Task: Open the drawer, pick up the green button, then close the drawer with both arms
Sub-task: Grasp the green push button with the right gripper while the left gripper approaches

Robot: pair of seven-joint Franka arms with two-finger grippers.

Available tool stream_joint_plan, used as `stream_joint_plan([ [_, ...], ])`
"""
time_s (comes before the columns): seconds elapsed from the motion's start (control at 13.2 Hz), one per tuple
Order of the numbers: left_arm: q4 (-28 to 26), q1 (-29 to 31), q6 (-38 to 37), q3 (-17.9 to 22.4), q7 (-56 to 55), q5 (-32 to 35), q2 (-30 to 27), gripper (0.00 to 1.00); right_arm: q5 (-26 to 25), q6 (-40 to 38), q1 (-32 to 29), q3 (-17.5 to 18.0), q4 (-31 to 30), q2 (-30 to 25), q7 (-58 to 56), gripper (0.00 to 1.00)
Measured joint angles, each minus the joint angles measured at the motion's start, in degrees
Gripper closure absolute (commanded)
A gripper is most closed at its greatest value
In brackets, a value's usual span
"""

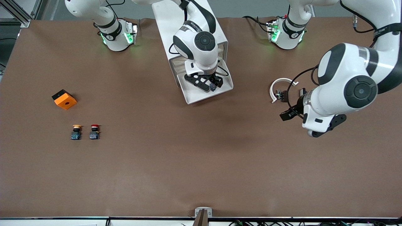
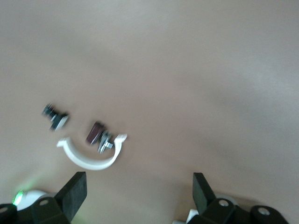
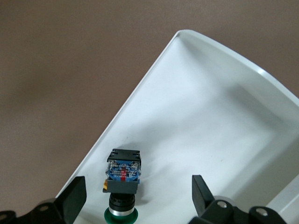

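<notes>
The white drawer [image 1: 201, 94] stands pulled out of the white cabinet [image 1: 166, 22], toward the front camera. The green-capped button [image 1: 213, 86] lies on its side on the drawer floor. My right gripper [image 1: 209, 84] is above the drawer, open, over the button and not touching it. In the right wrist view the button [image 3: 122, 170] lies below the open fingers of the right gripper [image 3: 138, 198], on the drawer floor [image 3: 196, 121]. My left gripper [image 1: 293, 105] is open and empty above the table near the left arm's end; it also shows in the left wrist view [image 2: 139, 186].
A white C-shaped ring [image 1: 279, 82] with small metal parts lies by the left gripper, also in the left wrist view [image 2: 91, 161]. An orange block [image 1: 64, 99], a yellow-capped button [image 1: 76, 132] and a red-capped button [image 1: 94, 131] sit toward the right arm's end.
</notes>
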Motion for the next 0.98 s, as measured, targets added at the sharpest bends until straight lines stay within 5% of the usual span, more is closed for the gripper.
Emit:
stream_joint_plan([
  [0.61,-21.36,-0.34,25.37,-4.18,15.88,0.03,-3.58,0.0,-1.25,3.0,0.11,-0.07,2.22,4.12,4.11,0.0],
  [0.98,-25.72,-2.61,29.28,-4.56,20.36,0.03,-3.02,0.0,-1.25,3.0,0.39,-0.07,3.73,5.64,5.91,0.0],
])
